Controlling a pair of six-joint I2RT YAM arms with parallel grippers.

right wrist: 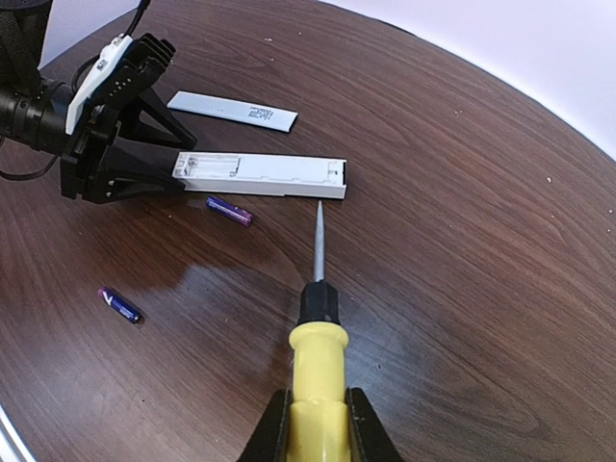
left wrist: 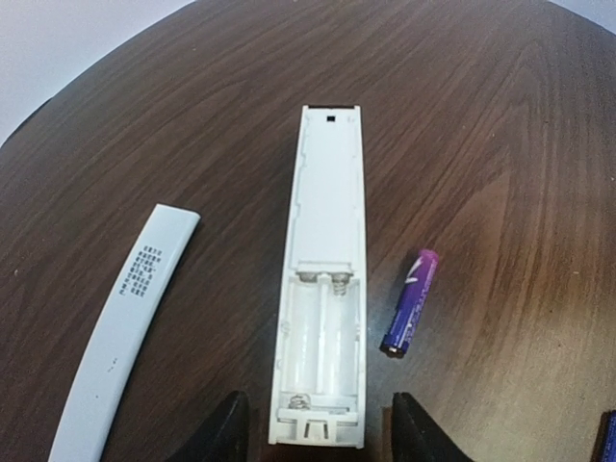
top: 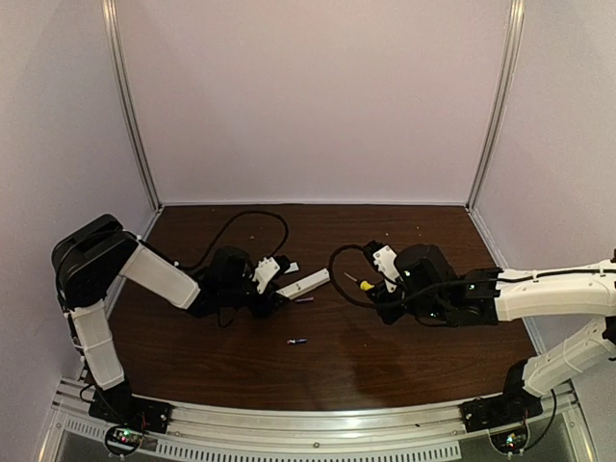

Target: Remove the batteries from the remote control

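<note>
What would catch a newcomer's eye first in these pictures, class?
The white remote control lies at the table's middle with its battery bay open and empty, its end between the open fingers of the left hand. The purple batteries lie loose beside it, and the right hand grips a yellow-handled screwdriver pointing at it.

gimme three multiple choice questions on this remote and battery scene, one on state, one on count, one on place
1. The remote control's battery bay is: A empty B full C covered
2. Batteries loose on the table: A one B two C three
3. The screwdriver is: A flat on the table B inside the remote control C in the right gripper

A, the open bay holds no cells; B, two purple cells lie on the wood; C, the yellow handle sits clamped in it.
</note>
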